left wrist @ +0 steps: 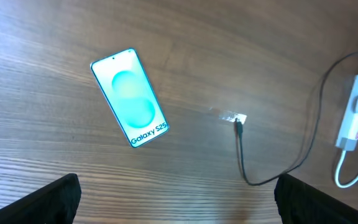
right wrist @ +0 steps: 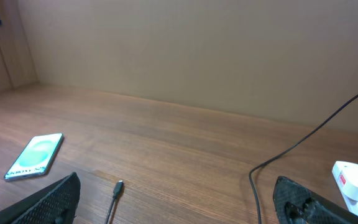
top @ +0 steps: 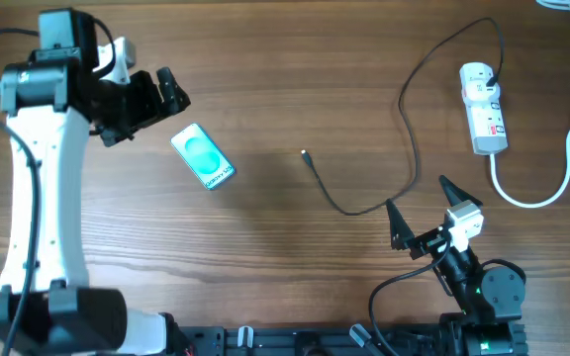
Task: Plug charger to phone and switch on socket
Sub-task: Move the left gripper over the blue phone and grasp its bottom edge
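Observation:
The phone (top: 204, 156) lies flat on the wooden table, light-blue screen up with "Galaxy S25" on it; it also shows in the left wrist view (left wrist: 130, 96) and the right wrist view (right wrist: 35, 155). The charger's black cable (top: 409, 109) runs from its small plug tip (top: 305, 153) to a white adapter (top: 477, 75) plugged into the socket (top: 485, 117), a white power strip at the far right. The plug tip shows in the wrist views (left wrist: 238, 124) (right wrist: 117, 186). My left gripper (top: 144, 106) is open above the table, left of the phone. My right gripper (top: 421, 212) is open, raised near the cable's loop.
The socket's thick white cord (top: 562, 148) loops along the right edge of the table. A plain wall (right wrist: 197, 50) stands behind the table in the right wrist view. Both arm bases sit at the front edge.

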Tool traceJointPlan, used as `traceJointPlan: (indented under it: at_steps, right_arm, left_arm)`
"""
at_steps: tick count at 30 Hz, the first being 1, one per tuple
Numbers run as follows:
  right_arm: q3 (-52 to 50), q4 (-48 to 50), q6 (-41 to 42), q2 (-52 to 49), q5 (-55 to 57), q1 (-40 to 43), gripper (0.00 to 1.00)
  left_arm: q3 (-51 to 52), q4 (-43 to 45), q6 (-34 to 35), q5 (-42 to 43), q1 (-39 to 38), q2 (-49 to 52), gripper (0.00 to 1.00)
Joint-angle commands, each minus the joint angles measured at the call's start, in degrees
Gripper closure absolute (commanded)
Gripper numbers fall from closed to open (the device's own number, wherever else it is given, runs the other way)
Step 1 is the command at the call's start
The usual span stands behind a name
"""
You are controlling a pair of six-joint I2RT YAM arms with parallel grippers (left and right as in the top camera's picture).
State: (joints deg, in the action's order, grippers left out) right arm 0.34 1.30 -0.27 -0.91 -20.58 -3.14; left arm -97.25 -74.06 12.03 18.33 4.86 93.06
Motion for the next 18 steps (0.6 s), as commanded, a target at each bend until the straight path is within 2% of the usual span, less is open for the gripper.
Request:
traceJointPlan:
  at_steps: [1, 4, 5, 6, 8, 11, 13, 18]
  right_arm:
    - [0.0, 0.3, 0.4, 0.1, -0.2, -0.3, 0.00]
    - [0.0, 0.3, 0.4, 0.1, -0.2, -0.3, 0.00]
    - [0.0, 0.3, 0.5, 0.1, -0.2, -0.3, 0.00]
    - [0.0, 0.3, 0.4, 0.1, -0.2, -0.3, 0.00]
    - [0.0, 0.3, 0.5, 0.1, -0.2, -0.3, 0.00]
    - [0.0, 0.3, 0.4, 0.1, -0.2, -0.3, 0.00]
    - [0.0, 0.3, 0.4, 0.1, -0.2, -0.3, 0.00]
    - [0.0, 0.3, 0.4, 0.1, -0.2, -0.3, 0.00]
  left_arm:
    - [-0.5, -0.3, -1.1, 0.3, -0.5, 3.8, 0.00]
    - [-0.5, -0.2, -1.1, 0.3, -0.5, 6.2, 0.02]
    - [-0.5, -0.5, -1.0, 0.3, -0.5, 7.0, 0.09]
    - [-0.4, -0.6, -0.3, 0.1, -0.5, 7.5, 0.11]
    - [0.2, -0.6, 4.1, -2.0, -0.6, 8.2, 0.12]
    - [3.1, -0.5, 11.6, -8.4, -0.6, 8.4, 0.13]
    - [5.1, 0.0, 14.3, -9.9, -0.6, 8.4, 0.11]
    - [11.8, 4.8, 14.5, -9.9, -0.6, 8.4, 0.07]
